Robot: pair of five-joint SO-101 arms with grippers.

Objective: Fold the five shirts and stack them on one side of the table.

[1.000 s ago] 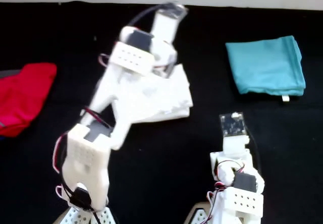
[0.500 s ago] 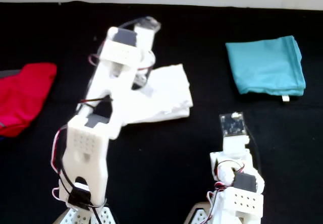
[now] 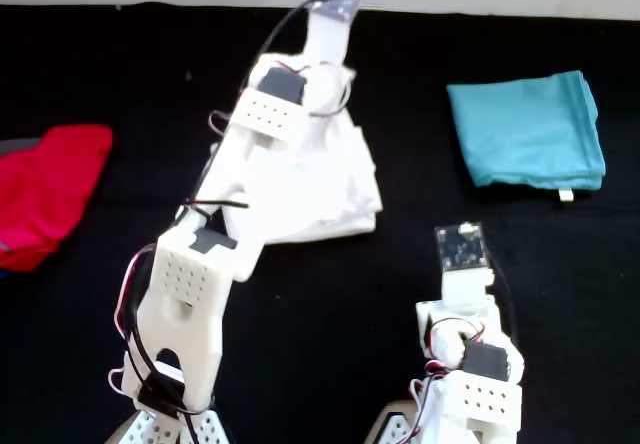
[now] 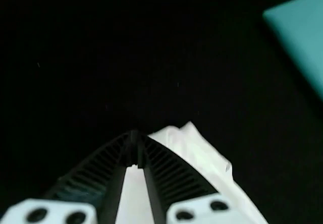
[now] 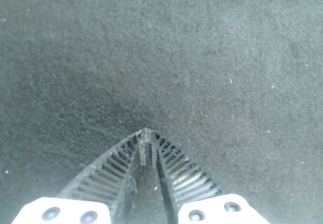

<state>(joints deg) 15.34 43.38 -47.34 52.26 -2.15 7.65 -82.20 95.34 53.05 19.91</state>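
A crumpled white shirt [image 3: 340, 189] lies at the table's middle, partly under my left arm [image 3: 265, 114], which stretches over it toward the far edge. In the left wrist view my left gripper [image 4: 134, 136] is shut, its tips pinching the white shirt's [image 4: 207, 158] fabric; white fabric shows behind the fingers. A folded teal shirt [image 3: 527, 130] lies at the far right, and its corner [image 4: 303, 37] appears in the left wrist view. A red shirt [image 3: 45, 192] is bunched at the left edge. My right gripper [image 5: 146, 132] is shut over bare cloth.
My right arm [image 3: 466, 349] is folded back at the near right edge. Black cloth [image 3: 420, 74] covers the table, with open cloth between the white and teal shirts and along the near middle. A pale wall runs behind the far edge.
My left arm swung left over the white shirt, then back right and farther toward the far edge. Part of the white shirt has been lifted; the other shirts and the right arm have not moved.
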